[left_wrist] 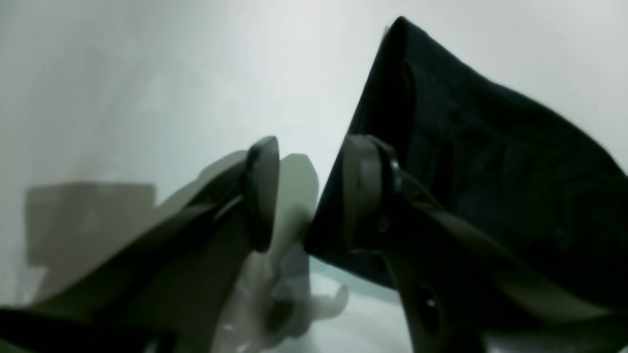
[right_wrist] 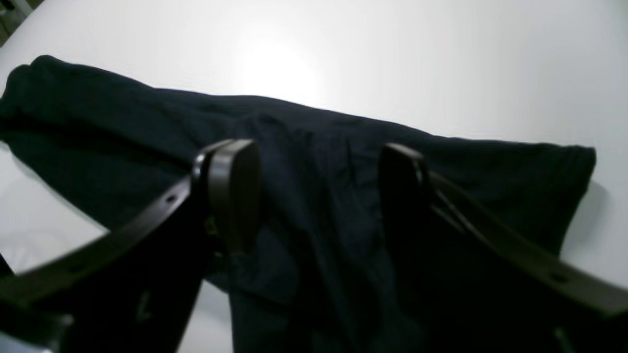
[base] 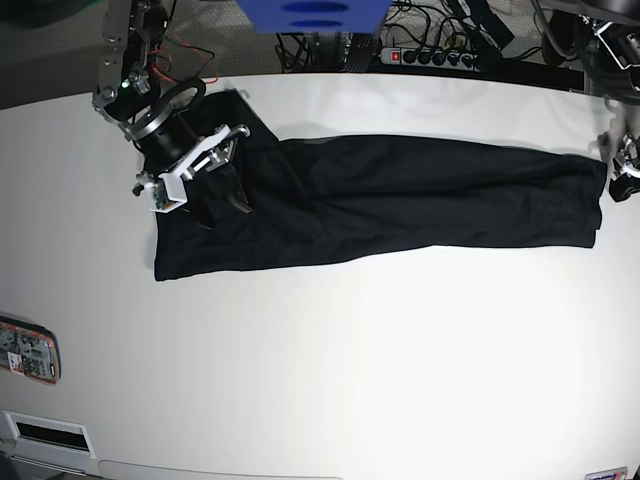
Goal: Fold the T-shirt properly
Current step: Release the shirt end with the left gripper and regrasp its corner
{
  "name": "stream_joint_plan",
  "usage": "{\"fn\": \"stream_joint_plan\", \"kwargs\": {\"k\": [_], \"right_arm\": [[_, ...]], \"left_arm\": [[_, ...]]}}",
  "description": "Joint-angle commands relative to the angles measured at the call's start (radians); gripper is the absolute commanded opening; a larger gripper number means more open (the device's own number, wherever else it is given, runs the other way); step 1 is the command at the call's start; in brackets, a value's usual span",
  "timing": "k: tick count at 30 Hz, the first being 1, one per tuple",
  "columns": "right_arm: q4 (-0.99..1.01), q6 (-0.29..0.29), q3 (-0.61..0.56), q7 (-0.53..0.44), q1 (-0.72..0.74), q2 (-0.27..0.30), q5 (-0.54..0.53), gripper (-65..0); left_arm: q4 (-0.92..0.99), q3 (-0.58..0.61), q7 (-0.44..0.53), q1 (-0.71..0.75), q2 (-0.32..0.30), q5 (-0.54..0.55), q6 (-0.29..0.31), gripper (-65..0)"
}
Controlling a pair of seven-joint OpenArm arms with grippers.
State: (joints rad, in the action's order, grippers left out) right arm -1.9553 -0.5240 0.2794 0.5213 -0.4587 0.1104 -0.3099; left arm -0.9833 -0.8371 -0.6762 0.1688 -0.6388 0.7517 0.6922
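We see the T-shirt (base: pixel 400 195) folded into a long strip from 9 to 3 o'clock on the bench (base: pixel 330 360); crosswise folds remain, both tools, left (left_wrist: pixel 309 196) and right (right_wrist: pixel 319 196), apart and empty

The T-shirt (base: pixel 400 195) is black cloth, soft and thin, matt, lightly creased across its length. The table (base: pixel 330 360) is a smooth white surface with a faint sheen and a bright glare patch. The right gripper (right_wrist: pixel 319 196) has dark, smooth, matt plastic fingers (right_wrist: pixel 235 191). The left gripper (left_wrist: pixel 309 196) has similar smooth, dull pads (left_wrist: pixel 262 191).
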Motion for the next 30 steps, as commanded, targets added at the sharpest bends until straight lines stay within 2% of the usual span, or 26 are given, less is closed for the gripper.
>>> {"fn": "stream_joint_plan", "kwargs": {"k": [1, 11, 13, 16, 18, 20, 23, 30], "right_arm": [[-0.02, -0.006, 0.002, -0.03, 0.004, 0.005, -0.018, -28.1], [-0.02, -0.005, 0.002, -0.031, 0.004, 0.004, -0.018, -28.1], [-0.02, -0.005, 0.002, -0.031, 0.004, 0.004, -0.018, -28.1], [-0.02, -0.005, 0.002, -0.031, 0.004, 0.004, -0.018, -28.1], [-0.02, -0.005, 0.002, -0.03, 0.002, 0.004, -0.018, -28.1], [-0.02, -0.005, 0.002, -0.031, -0.001, 0.004, -0.018, -28.1], [-0.019, -0.005, 0.002, -0.031, -0.025, 0.004, -0.018, -28.1], [-0.019, -0.005, 0.005, -0.033, -0.028, 0.004, -0.018, -28.1]], "left_arm": [[-0.016, -0.003, -0.009, -0.007, -0.031, 0.018, 0.006, -43.6], [-0.016, -0.003, -0.029, -0.008, -0.032, 0.021, 0.006, -43.6], [-0.016, -0.003, -0.029, -0.002, -0.032, 0.058, 0.006, -42.4], [-0.016, -0.003, -0.029, 0.002, -0.036, 0.113, 0.006, -32.2], [-0.016, -0.003, -0.026, 0.002, -0.037, 0.114, 0.006, -22.9], [-0.016, -0.003, -0.026, 0.002, -0.04, 0.113, 0.006, -17.0], [-0.016, -0.001, -0.026, -0.001, -0.057, 0.113, 0.006, -17.8], [-0.016, -0.001, -0.024, -0.015, -0.057, 0.114, 0.006, -28.3]]}}
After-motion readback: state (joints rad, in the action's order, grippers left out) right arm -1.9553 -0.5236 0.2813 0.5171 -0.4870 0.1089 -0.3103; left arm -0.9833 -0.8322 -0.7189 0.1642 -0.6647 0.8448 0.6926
